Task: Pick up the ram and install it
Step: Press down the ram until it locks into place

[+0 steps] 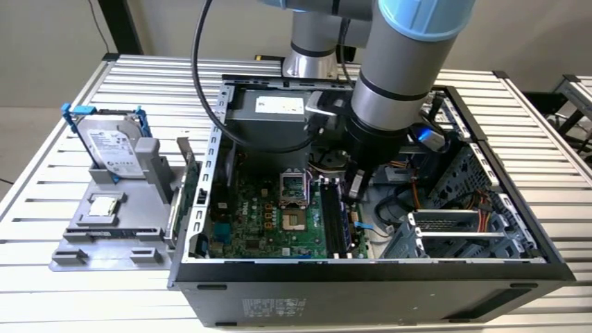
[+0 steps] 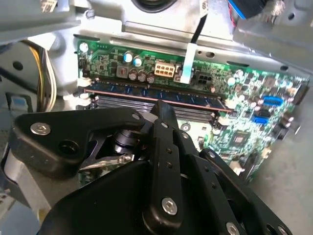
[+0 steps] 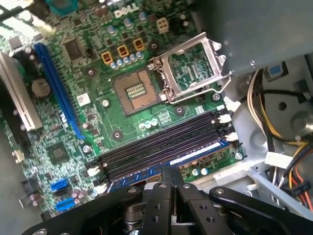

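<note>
1. At the exterior view's left, a grey holder [image 1: 111, 232] sat on the slatted tabletop [image 1: 55, 173], with a hard drive [image 1: 113, 144] in blue brackets standing upright at its far end and a small square CPU [image 1: 104, 206] lying flat nearer the front.
2. Right of the holder stood the open case [image 1: 370, 277], its motherboard [image 1: 263, 222] lying flat inside with the empty CPU socket [image 1: 294, 220] and its raised metal frame [image 1: 292, 187] near the middle.
3. Just right of the socket ran the black slots [image 1: 335, 225]; in the first wrist view they [image 3: 161, 144] lay side by side.
4. The ram [image 3: 195, 155] sat in the outermost slot, farthest from the socket, its blue edge and white label showing in the first wrist view; in the second wrist view it [image 2: 151, 95] lay level along its slot.
5. The gripper [image 1: 353, 187] hung from the arm [image 1: 407, 62] over the far end of the slots.
6. In the first wrist view the gripper [image 3: 169, 183] had its jaws together right above the ram, clamping nothing; whether they touched it I could not tell.
7. At the exterior view's right, a metal drive cage [image 1: 462, 232] and loose cables [image 1: 407, 208] filled the rest of the case.
</note>
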Controlling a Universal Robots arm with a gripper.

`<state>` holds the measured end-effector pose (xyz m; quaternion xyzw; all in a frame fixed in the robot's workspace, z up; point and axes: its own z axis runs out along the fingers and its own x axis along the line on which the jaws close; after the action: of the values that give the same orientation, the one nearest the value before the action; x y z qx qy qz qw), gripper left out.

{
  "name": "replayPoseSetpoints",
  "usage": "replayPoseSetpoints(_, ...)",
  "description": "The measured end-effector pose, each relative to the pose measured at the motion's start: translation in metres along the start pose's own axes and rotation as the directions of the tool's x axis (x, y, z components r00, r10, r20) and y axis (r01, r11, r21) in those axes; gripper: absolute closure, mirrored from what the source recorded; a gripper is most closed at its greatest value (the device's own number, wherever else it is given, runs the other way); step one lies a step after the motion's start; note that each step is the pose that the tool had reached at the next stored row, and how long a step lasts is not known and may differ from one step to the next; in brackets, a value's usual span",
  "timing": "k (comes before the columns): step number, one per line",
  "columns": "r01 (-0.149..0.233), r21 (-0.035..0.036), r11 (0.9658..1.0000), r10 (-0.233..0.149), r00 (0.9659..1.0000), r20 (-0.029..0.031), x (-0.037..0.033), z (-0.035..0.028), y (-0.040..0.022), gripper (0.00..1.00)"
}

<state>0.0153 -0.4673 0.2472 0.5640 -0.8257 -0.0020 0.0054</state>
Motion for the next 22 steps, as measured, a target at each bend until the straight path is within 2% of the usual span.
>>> replayPoseSetpoints(4,0.072,0.0005,0.9974,-0.072,0.9974,-0.0006,0.0,0.0014,0.0,1.0)
replayPoseSetpoints(7,0.127,0.0008,0.9919,-0.127,0.9919,-0.001,-0.0001,0.0028,0.0,1.0)
replayPoseSetpoints(9,0.163,0.001,0.9867,-0.163,0.9867,-0.0015,0.0,0.0043,0.0,1.0)
replayPoseSetpoints(12,0.214,0.0012,0.9769,-0.214,0.9769,-0.002,0.0,0.0076,0.0001,1.0)
replayPoseSetpoints(14,0.247,0.0013,0.9689,-0.247,0.9689,-0.0022,0.0,0.0096,0.0002,1.0)
replayPoseSetpoints(16,0.283,0.0015,0.9592,-0.283,0.9592,-0.0028,0.0,0.0104,0.0002,1.0)
replayPoseSetpoints(17,0.293,0.0015,0.956,-0.293,0.956,-0.0029,0.0002,0.0104,0.0004,1.0)
replayPoseSetpoints(20,0.294,0.0015,0.956,-0.294,0.956,-0.0029,0.0001,0.0106,0.0004,1.0)
replayPoseSetpoints(22,0.294,0.0016,0.9557,-0.294,0.9557,-0.0024,0.0001,0.0134,0.0003,1.0)
